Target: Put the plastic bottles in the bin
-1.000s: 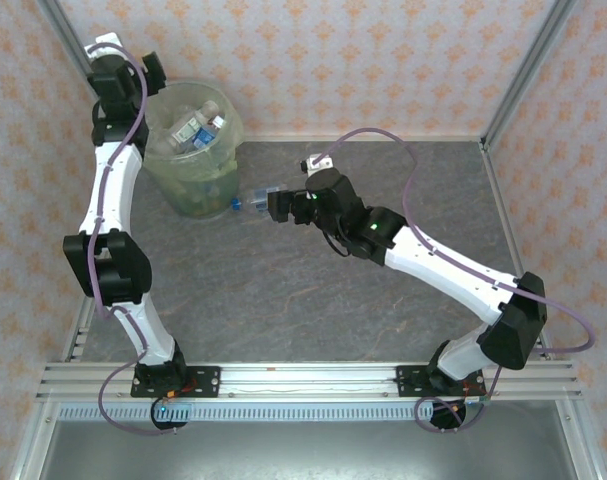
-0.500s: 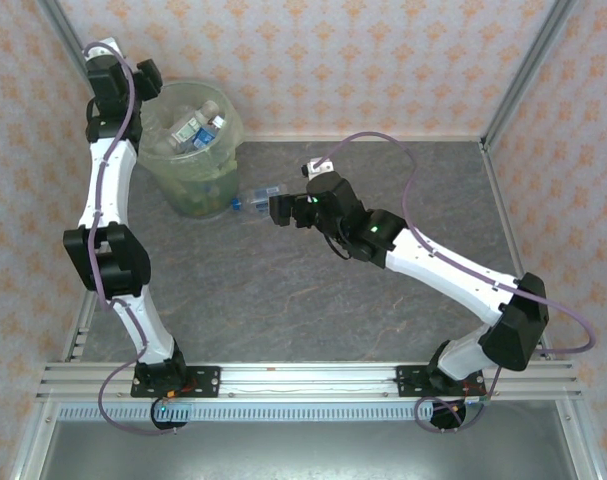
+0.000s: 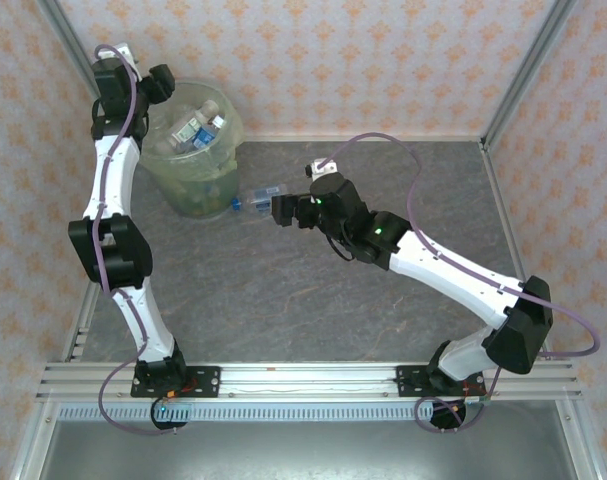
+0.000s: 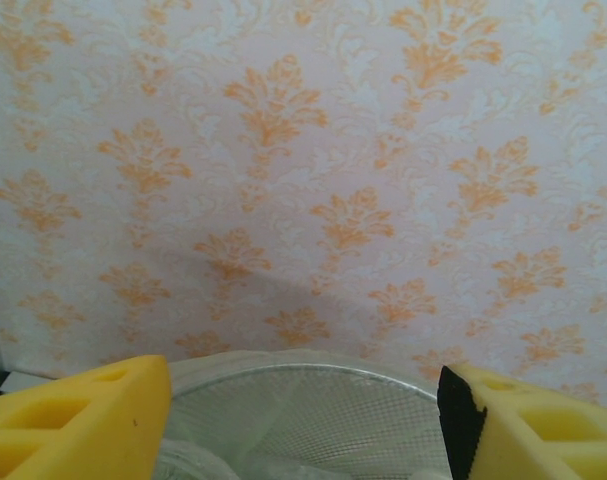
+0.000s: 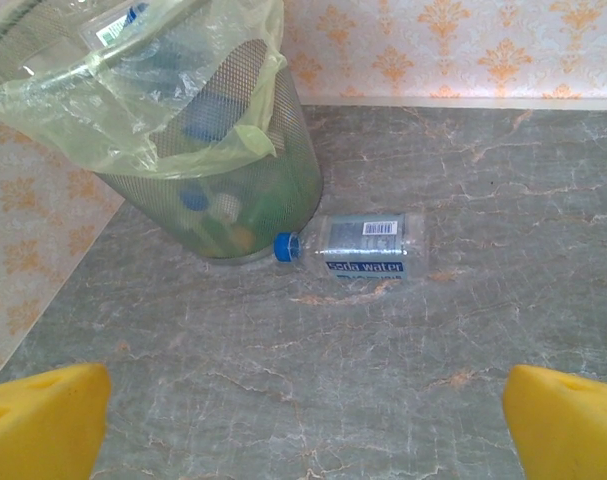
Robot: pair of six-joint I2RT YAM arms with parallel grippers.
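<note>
A clear plastic bottle [image 5: 368,248] with a blue cap and a "soda water" label lies on its side on the table, its cap touching the foot of the bin [image 5: 223,170]. From above, this bottle [image 3: 255,196] lies just right of the bin [image 3: 188,185]. Several other bottles [image 3: 198,128] are piled inside the bin. My right gripper [image 3: 283,211] hovers just right of the lying bottle, pointing at it, and is open and empty [image 5: 303,430]. My left gripper [image 3: 161,83] is raised at the bin's back left rim, open with nothing between its fingers [image 4: 303,425].
The bin is mesh, lined with a thin pale-green bag [image 5: 143,110], and stands in the table's far left corner against the patterned wall [image 3: 363,60]. Grey marble tabletop [image 3: 313,300] stretches in front and to the right. Metal frame posts [image 3: 518,70] stand at the corners.
The left gripper has swung slightly right, in over the bin's rim. The right gripper has edged a little to the right. The bottle on the table has not moved.
</note>
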